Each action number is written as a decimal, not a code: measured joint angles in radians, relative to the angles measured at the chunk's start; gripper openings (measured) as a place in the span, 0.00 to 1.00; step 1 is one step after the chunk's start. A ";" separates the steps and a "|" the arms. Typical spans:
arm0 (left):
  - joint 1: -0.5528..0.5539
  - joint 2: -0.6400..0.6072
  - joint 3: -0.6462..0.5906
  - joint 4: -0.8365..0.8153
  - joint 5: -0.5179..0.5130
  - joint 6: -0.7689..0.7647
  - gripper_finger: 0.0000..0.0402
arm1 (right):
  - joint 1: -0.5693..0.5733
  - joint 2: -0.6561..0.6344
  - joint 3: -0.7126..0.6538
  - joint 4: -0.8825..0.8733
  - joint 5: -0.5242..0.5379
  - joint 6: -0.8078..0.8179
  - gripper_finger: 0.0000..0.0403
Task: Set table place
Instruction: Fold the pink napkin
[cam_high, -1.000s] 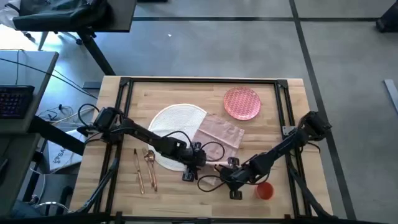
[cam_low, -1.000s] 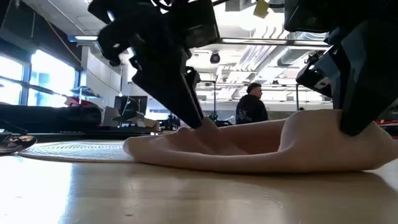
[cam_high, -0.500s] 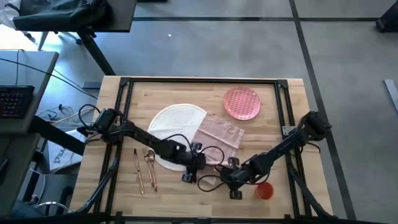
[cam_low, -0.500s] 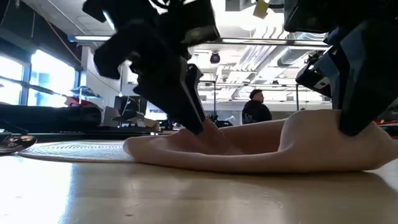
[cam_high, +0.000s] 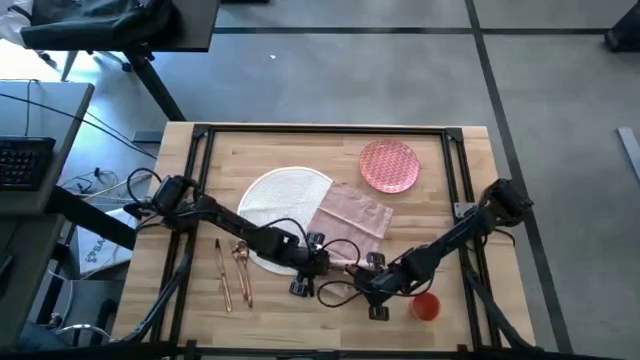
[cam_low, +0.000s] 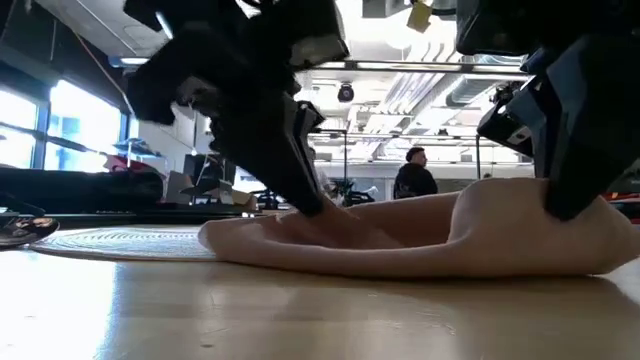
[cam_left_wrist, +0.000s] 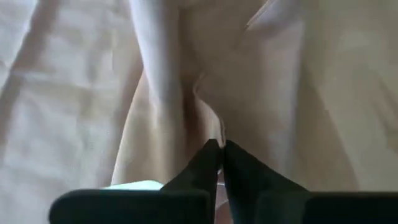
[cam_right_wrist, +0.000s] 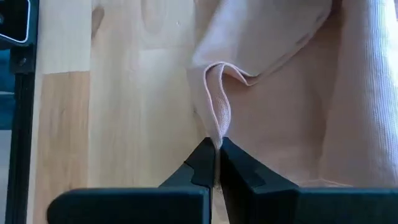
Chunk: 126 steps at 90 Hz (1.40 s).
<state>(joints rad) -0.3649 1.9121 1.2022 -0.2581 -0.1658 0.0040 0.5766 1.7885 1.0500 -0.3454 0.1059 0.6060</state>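
pale pink cloth napkin (cam_high: 349, 213) runs diagonally toward table's (cam_high: 470, 165) front edge | left gripper (cam_left_wrist: 221, 149) and right gripper (cam_right_wrist: 216, 147) pinched closed on its two front corners | both equally near

I count one large white round plate (cam_high: 280, 195), one small pink patterned plate (cam_high: 389, 165), one pale pink cloth napkin (cam_high: 350, 212), one small orange cup (cam_high: 426, 306), and three gold-coloured cutlery pieces (cam_high: 232, 272).

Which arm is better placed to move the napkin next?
Neither alone, probably both. The left gripper and the right gripper each have their fingers shut on a fold of the napkin, at its near edge. If only one, the left: it sits nearer the white plate.
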 joint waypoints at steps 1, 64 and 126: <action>-0.001 -0.002 0.000 -0.001 -0.004 -0.001 0.02 | 0.000 0.000 0.000 0.000 0.000 0.000 0.00; -0.210 -0.287 0.000 -0.150 0.193 -0.429 0.00 | 0.132 -0.002 0.176 0.010 -0.057 0.220 0.00; 0.166 -0.350 0.000 -0.245 -0.049 -0.304 0.00 | -0.187 -0.143 0.212 -0.631 0.085 0.249 0.00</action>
<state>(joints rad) -0.1989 1.5625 1.2022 -0.5027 -0.2153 -0.3004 0.3898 1.6455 1.2620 -0.9768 0.1909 0.8550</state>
